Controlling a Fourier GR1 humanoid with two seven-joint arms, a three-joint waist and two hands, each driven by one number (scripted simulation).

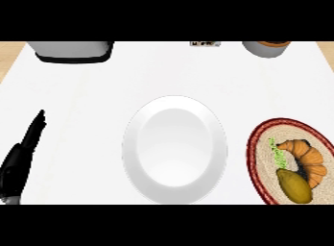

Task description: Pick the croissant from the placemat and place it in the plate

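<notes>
At the near left edge of the white counter (77, 96), we see the robot's black left hand (17, 161), fingers straight and pointing away from us, holding nothing and resting. The right hand does not show.

At the near right lies a round woven placemat with a dark red rim (258, 144). On it sits the golden-brown curved croissant (308, 158), its long axis running near to far, bowed toward the right. Touching its near end is an olive-yellow oval food item (295, 186); a small green sprig (275, 149) lies just left of it.

Between hand and placemat sits the white glossy plate (138, 144), bare. The croissant lies well right of the left hand, beyond the plate, so we judge the unseen right arm the nearer one.

Along the far edge: a grey appliance with a black base (70, 50) and a grey round container (268, 48).
</notes>
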